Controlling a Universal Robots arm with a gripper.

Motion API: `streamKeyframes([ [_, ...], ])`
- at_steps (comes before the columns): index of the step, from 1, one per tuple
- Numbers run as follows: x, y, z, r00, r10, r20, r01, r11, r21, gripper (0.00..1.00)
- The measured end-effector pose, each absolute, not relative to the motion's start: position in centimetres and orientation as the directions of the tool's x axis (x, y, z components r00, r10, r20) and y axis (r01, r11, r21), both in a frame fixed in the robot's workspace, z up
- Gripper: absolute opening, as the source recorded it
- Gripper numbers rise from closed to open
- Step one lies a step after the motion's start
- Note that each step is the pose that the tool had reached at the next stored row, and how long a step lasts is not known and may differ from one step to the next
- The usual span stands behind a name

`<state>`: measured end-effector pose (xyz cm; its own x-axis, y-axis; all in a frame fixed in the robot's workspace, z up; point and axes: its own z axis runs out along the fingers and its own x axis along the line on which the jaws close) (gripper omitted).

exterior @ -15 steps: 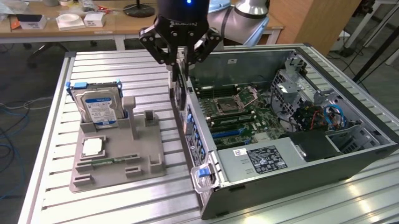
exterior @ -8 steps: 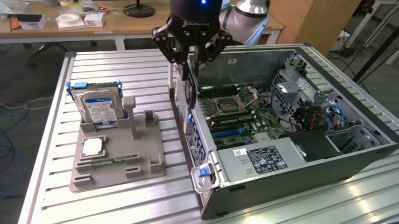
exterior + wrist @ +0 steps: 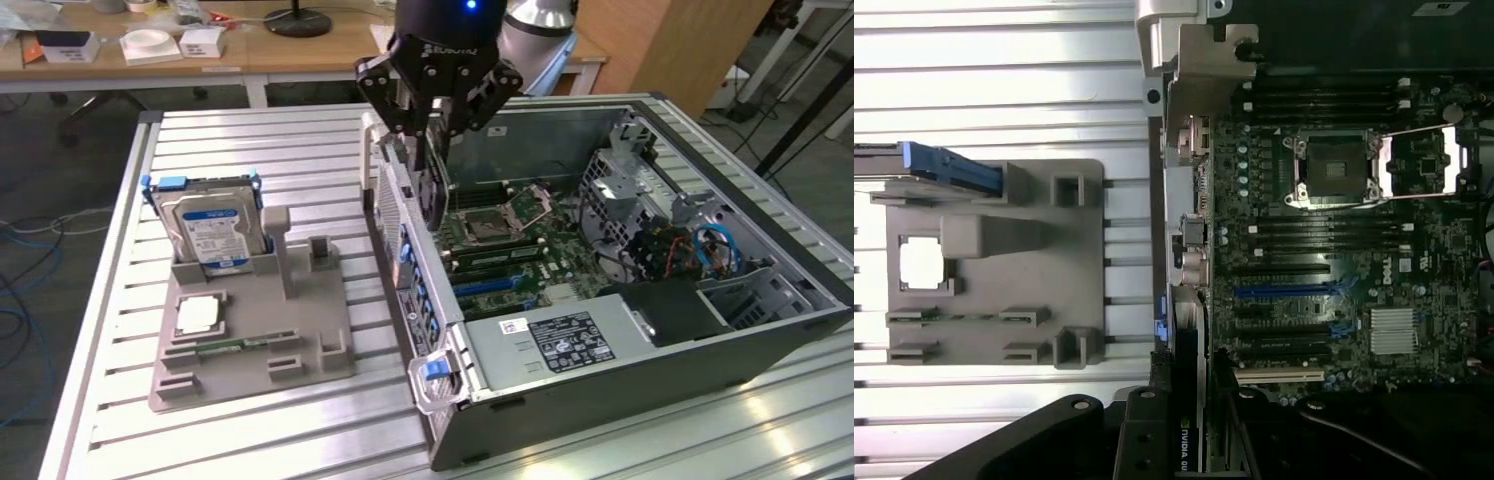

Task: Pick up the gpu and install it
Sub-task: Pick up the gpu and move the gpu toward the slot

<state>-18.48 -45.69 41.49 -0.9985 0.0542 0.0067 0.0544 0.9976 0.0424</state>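
Note:
My gripper (image 3: 438,132) is shut on the gpu (image 3: 433,190), a thin card hanging edge-down from its fingers. The card hovers over the rear wall side of the open computer case (image 3: 747,330), above the motherboard (image 3: 514,240). In the wrist view the gpu (image 3: 1189,390) appears edge-on between the black fingers (image 3: 1144,435), with a printed label on its cooler. It lies just beside the case's rear wall, near the blue and black expansion slots (image 3: 1294,292). The card's lower edge is apart from the board.
A grey holder (image 3: 254,350) stands on the slatted metal table (image 3: 120,420) at the exterior view's left of the case. It carries an upright hard drive (image 3: 207,225), a square chip (image 3: 198,315) and a memory stick (image 3: 240,345). The power supply (image 3: 574,340) fills the case's near end.

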Motion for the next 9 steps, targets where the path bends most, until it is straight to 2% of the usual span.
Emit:
streamKeyframes([
  [9,-15.6,-45.7,41.5,-0.998,0.054,0.011,0.055,0.998,0.042,0.26],
])
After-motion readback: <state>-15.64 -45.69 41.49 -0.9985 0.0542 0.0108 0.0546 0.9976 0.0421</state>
